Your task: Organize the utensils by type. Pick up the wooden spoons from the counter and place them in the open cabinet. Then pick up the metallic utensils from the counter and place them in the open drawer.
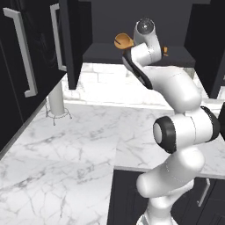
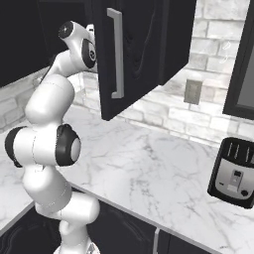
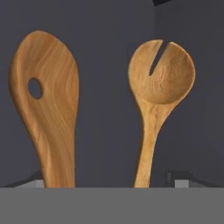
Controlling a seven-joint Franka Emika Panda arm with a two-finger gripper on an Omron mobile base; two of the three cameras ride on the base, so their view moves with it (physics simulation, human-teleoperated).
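- Step in hand, as I judge it: releasing the second wooden spoon inside the open cabinet [image 1: 132,52] and clearing the arm out.
- In the hand view, two wooden spoons lie side by side, apart, on the dark cabinet shelf [image 3: 109,65]: the holed wooden spoon [image 3: 46,100] with a broad blade on one side, and the slotted wooden spoon [image 3: 159,96] with a round notched bowl on the other.
- In the left base view, one tan-orange spoon bowl [image 1: 123,41] shows just beside the wrist, inside the cabinet opening.
- The gripper [image 3: 109,181] sits low in the hand view. I see the two dark fingertips [image 3: 177,177] set wide, one outside each spoon handle; the jaws stand wide and hold nothing that I can see.
- Whether either handle touches a fingertip I cannot tell; the handles run out of view at the bottom.
- To do this well, I keep the jaws wide and back the hand straight out along its own axis, with no sideways sweep, so that neither handle gets dragged off the shelf.
- I keep the elbow clear of the open cabinet door [image 2: 129,54], which hangs close beside the arm.
- Both spoons appear placed. The metallic utensils for the drawer come next, on the marble surface [image 1: 66,145].
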